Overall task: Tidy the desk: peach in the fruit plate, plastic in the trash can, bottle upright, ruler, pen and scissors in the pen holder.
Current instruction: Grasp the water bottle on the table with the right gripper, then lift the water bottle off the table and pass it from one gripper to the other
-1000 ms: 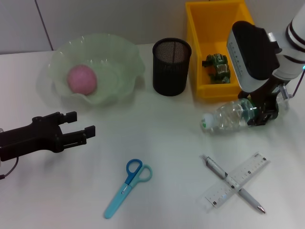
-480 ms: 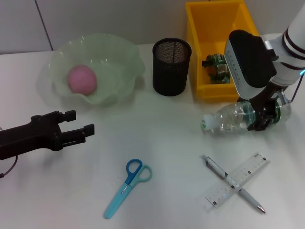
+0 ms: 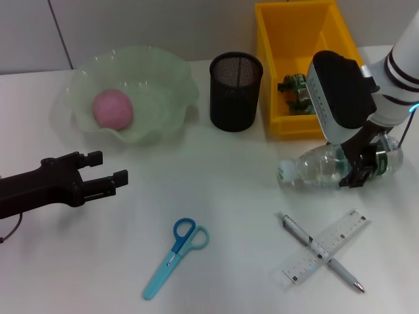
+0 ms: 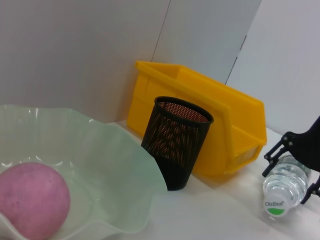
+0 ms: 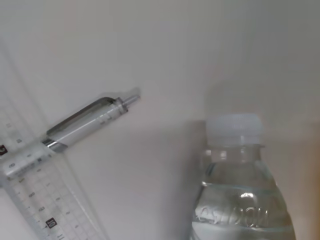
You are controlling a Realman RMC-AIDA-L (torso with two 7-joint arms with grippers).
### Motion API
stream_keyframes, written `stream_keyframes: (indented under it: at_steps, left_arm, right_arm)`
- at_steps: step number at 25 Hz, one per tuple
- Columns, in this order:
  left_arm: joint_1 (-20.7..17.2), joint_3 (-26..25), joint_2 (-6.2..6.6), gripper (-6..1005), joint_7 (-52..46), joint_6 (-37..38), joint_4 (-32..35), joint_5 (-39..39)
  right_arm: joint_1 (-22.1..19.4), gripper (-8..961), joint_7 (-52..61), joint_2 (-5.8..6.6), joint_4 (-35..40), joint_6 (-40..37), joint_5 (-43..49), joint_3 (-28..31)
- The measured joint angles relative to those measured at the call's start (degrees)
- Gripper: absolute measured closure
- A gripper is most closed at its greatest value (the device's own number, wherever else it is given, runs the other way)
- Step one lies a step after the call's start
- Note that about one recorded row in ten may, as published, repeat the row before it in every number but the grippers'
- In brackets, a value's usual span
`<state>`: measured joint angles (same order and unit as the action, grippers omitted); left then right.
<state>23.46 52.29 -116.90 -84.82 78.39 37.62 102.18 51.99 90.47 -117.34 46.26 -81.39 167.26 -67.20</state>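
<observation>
The clear bottle (image 3: 317,168) lies on its side at the right, cap pointing left. My right gripper (image 3: 364,165) is shut across its base end. The bottle also shows in the right wrist view (image 5: 240,200) and the left wrist view (image 4: 282,187). The pink peach (image 3: 112,108) sits in the pale green fruit plate (image 3: 167,78). The green plastic (image 3: 298,91) lies in the yellow bin (image 3: 298,33). Blue scissors (image 3: 173,257) lie at the front. The pen (image 3: 293,227) lies crossed under the clear ruler (image 3: 347,232). The black mesh pen holder (image 3: 236,91) is empty. My left gripper (image 3: 108,168) is open and empty.
The left arm lies low over the table's left side, in front of the plate. The pen holder stands between the plate and the bin. The pen (image 5: 85,125) and ruler (image 5: 35,195) lie just in front of the bottle's cap end.
My right gripper has moved a little toward the table's front, and the bottle has shifted with it. The left arm has hardly moved.
</observation>
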Motion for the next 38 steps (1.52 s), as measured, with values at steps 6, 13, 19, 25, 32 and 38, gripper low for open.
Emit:
stream_keyframes:
  at_steps: [6, 13, 19, 25, 32, 38]
  left_arm:
    - [0.0, 0.0, 0.01, 203, 0.0, 0.0, 0.0, 0.02]
    - [-0.03, 0.0, -0.04, 204, 0.0, 0.0, -0.02, 0.02]
    - [-0.08, 0.0, -0.07, 205, 0.0, 0.0, 0.0, 0.0]
    - [-0.09, -0.02, -0.08, 206, 0.01, 0.0, -0.01, -0.03]
    - [-0.09, -0.45, -0.03, 207, 0.0, 0.0, -0.08, -0.06]
    - [-0.09, -0.7, 0.11, 208, 0.01, 0.0, -0.05, -0.06]
  right_arm:
    - [-0.25, 191, 0.14, -0.17, -0.27, 0.5, 0.0, -0.5]
    - [-0.44, 192, 0.18, -0.4, -0.9, 1.38, 0.0, -0.5]
    - [-0.49, 191, 0.21, -0.59, -1.09, 1.81, 0.0, -0.63]
    - [-0.5, 191, 0.27, -0.75, -0.79, 2.33, -0.01, -1.04]
    - [-0.5, 192, 0.32, -0.8, -0.6, 2.48, -0.01, -1.27]
    - [-0.5, 192, 0.32, -0.92, 0.14, 2.5, -0.02, -1.25]
